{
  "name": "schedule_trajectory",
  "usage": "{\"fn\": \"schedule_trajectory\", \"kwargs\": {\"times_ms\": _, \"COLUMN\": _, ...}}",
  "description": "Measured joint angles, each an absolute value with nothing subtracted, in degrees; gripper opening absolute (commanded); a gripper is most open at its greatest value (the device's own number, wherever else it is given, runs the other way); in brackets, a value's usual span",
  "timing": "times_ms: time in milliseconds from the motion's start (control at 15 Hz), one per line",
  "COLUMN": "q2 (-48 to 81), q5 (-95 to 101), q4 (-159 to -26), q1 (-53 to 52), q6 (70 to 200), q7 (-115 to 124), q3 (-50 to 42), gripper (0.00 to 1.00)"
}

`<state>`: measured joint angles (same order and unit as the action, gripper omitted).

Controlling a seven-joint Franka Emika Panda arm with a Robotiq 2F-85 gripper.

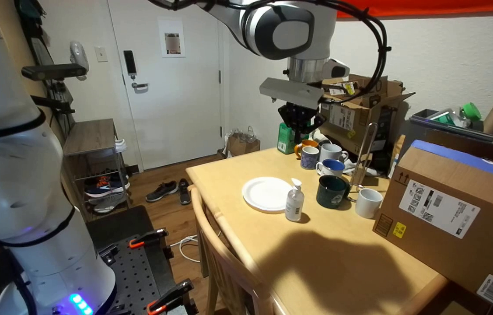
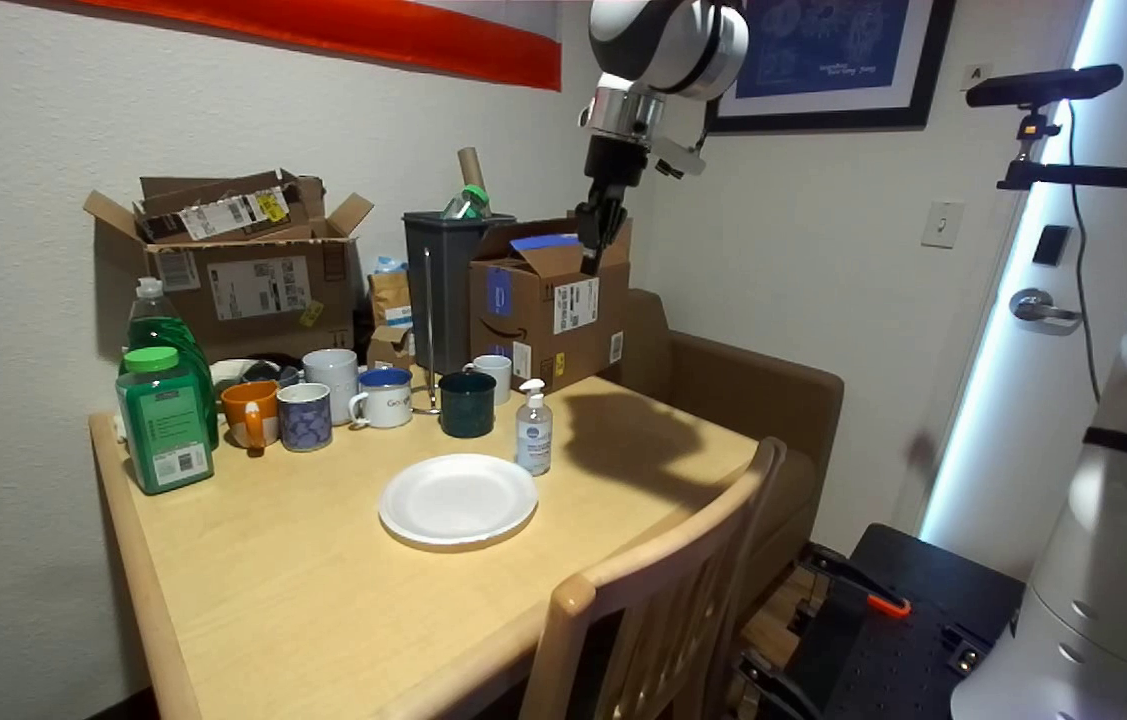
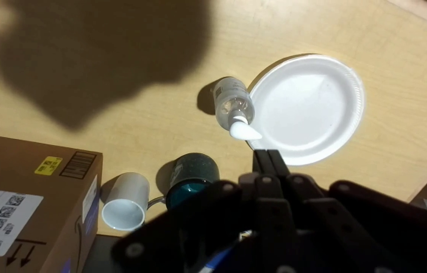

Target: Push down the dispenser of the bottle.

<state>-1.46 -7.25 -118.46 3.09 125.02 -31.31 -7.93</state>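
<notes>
While a pale wall [image 2: 13, 210] rises beyond the white plate [image 2: 458, 498], the wooden table [image 2: 293, 600] under that plate bears a broad shadow [image 2: 633, 440]. The arm [image 1: 290, 35] is cut off in both exterior views. Higher than the plate hangs the gripper [image 3: 267, 155], fingers [image 3: 278, 163] pressed together; in the wrist view it partly hides the dark green mug [image 3: 198, 167] near the plate. Just beside the plate, contact unclear, the bottle [image 2: 534, 442] stands upright, its small print unreadable, the dispenser [image 3: 243, 131] on top.
</notes>
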Motion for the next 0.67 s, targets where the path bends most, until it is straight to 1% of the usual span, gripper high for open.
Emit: {"fn": "schedule_trajectory", "kwargs": {"times_ms": 667, "q2": 1.7, "q5": -7.2, "q4": -116.1, "q1": 3.0, "q6": 124.3, "q7": -31.3, "q3": -5.5, "gripper": 0.0}}
